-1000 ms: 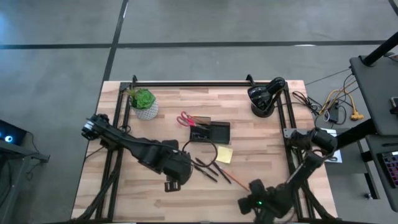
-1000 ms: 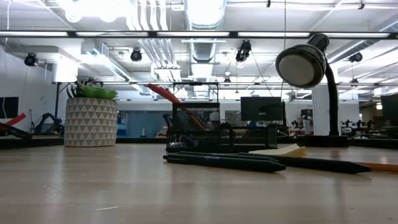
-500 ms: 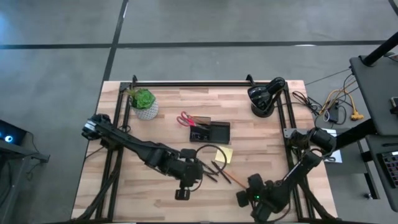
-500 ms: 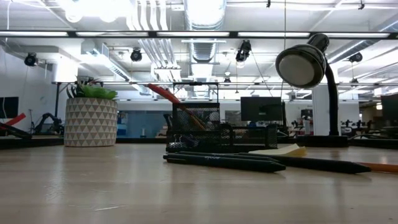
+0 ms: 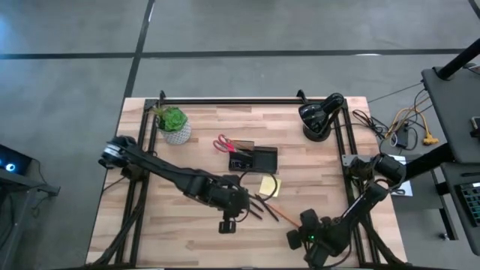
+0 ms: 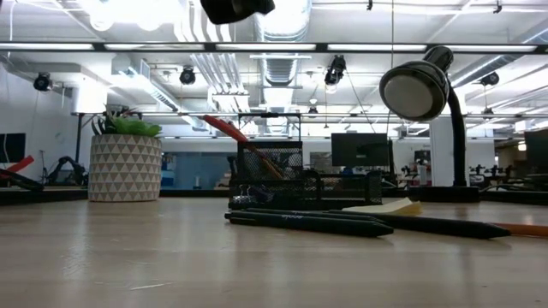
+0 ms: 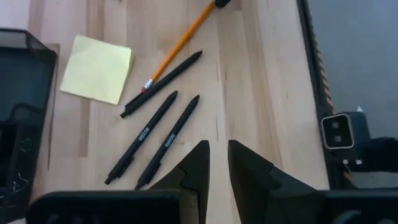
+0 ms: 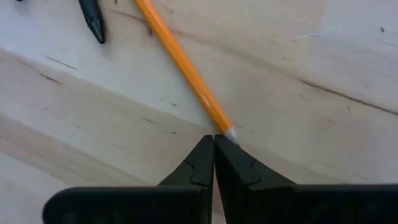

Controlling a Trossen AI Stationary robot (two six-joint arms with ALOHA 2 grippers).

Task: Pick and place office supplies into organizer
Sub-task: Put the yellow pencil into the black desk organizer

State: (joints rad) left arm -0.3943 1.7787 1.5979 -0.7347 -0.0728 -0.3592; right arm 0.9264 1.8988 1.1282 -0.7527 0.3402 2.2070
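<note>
The left gripper (image 7: 217,163) hovers above the pens (image 7: 158,140), fingers nearly together with a narrow gap and nothing between them. The pens lie loose on the table (image 7: 261,81) beside the yellow pad (image 7: 96,68), near the organizer (image 5: 253,159). It should spread wider, straddle one pen crosswise, then descend. The right gripper (image 8: 214,152), pinched shut and empty, sits at the pencil (image 8: 183,65) tip.

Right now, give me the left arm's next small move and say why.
Probably widen the left pincer and lower it over the nearest black pen: the pincer stands barely open, holds nothing, and hovers above that pen, which lies loose on the table.
</note>
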